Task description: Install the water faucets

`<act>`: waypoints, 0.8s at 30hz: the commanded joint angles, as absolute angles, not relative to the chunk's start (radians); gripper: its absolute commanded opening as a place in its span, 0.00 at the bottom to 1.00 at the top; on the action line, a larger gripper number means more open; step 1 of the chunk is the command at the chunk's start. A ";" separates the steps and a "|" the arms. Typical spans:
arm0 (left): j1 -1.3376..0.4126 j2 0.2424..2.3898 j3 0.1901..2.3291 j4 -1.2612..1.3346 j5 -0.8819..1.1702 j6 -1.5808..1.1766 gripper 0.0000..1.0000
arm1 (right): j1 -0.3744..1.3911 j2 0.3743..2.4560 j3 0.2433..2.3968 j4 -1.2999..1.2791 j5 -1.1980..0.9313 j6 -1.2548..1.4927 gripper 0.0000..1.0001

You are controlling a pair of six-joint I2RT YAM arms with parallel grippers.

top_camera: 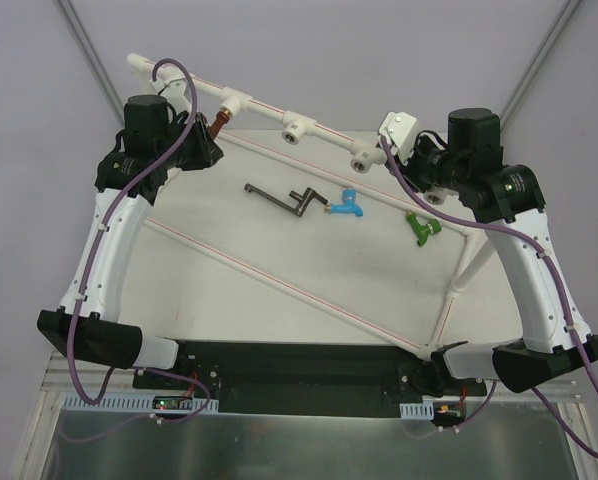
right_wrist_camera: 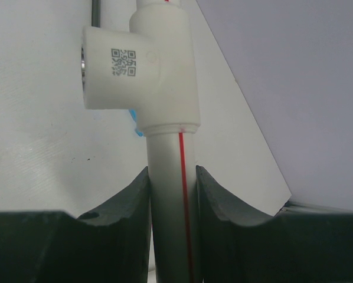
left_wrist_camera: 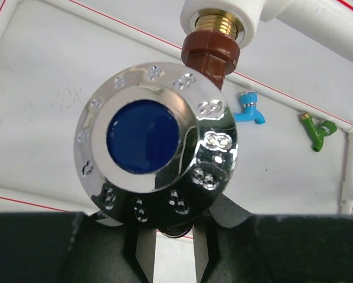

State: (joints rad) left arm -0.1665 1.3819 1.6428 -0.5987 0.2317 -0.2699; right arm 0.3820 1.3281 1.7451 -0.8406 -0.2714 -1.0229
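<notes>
- Four water faucets in all: one blue faucet (top_camera: 346, 205) and one green faucet (top_camera: 420, 228) lay loose on the white table (top_camera: 229, 290), well apart from each other, inside the white pipe frame (top_camera: 279, 272).
- One dark long-spouted faucet (top_camera: 284, 198) lay just left of the blue one.
- The blue and green pieces looked small, light and rigid. The plastic body seemed the safest place to grip, leaving the brass thread free.
- The right gripper (right_wrist_camera: 172, 194) was clamped narrowly around a frame pipe, just below one tee fitting (right_wrist_camera: 141, 65), likely steadying it.
- The left gripper (left_wrist_camera: 173, 247) was closed on the red-brown faucet (left_wrist_camera: 212, 56), gripping beneath its chrome knob (left_wrist_camera: 156, 141).
- That polished knob would probably be slippery. The ribbed red-brown collar looked better for turning.
- Farthest back, this faucet's brass end sat in a socket on the far pipe. How deep it was threaded could not be told.
- At least three tee fittings showed along that pipe.
</notes>
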 commanded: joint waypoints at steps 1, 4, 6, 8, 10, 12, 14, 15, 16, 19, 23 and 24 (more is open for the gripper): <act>-0.202 1.397 1.704 -0.515 0.157 -0.175 0.00 | 0.410 1.341 1.715 -0.939 -0.281 -0.963 0.02; -0.218 1.405 1.709 -0.518 0.130 -0.150 0.00 | 0.408 1.339 1.715 -0.939 -0.279 -0.965 0.02; -0.224 1.408 1.712 -0.523 0.111 -0.137 0.00 | 0.411 1.339 1.715 -0.939 -0.279 -0.966 0.02; -0.227 1.408 1.717 -0.526 0.097 -0.124 0.00 | 0.410 1.339 1.715 -0.940 -0.279 -0.965 0.02; -0.235 1.408 1.721 -0.528 0.078 -0.115 0.00 | 0.410 1.339 1.715 -0.940 -0.281 -0.965 0.02; -0.242 1.411 1.727 -0.532 0.055 -0.100 0.00 | 0.413 1.339 1.715 -0.942 -0.281 -0.966 0.01; -0.248 1.413 1.735 -0.535 0.038 -0.075 0.00 | 0.411 1.339 1.717 -0.939 -0.279 -0.966 0.02; -0.255 1.414 1.738 -0.538 0.019 -0.068 0.00 | 0.413 1.339 1.715 -0.942 -0.281 -0.966 0.02; -0.265 1.414 1.746 -0.541 0.009 -0.049 0.00 | 0.416 1.339 1.717 -0.940 -0.282 -0.966 0.02; -0.287 1.422 1.761 -0.548 -0.030 -0.023 0.00 | 0.414 1.342 1.717 -0.940 -0.281 -0.968 0.02; -0.310 1.431 1.773 -0.551 -0.070 0.023 0.00 | 0.416 1.342 1.717 -0.942 -0.279 -0.969 0.02; -0.314 1.434 1.775 -0.552 -0.080 0.032 0.00 | 0.416 1.342 1.715 -0.940 -0.279 -0.969 0.02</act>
State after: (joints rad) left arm -0.2699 1.4139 1.7134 -0.6682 -0.0235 -0.0799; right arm 0.3836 1.3277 1.7443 -0.8398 -0.2665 -1.0264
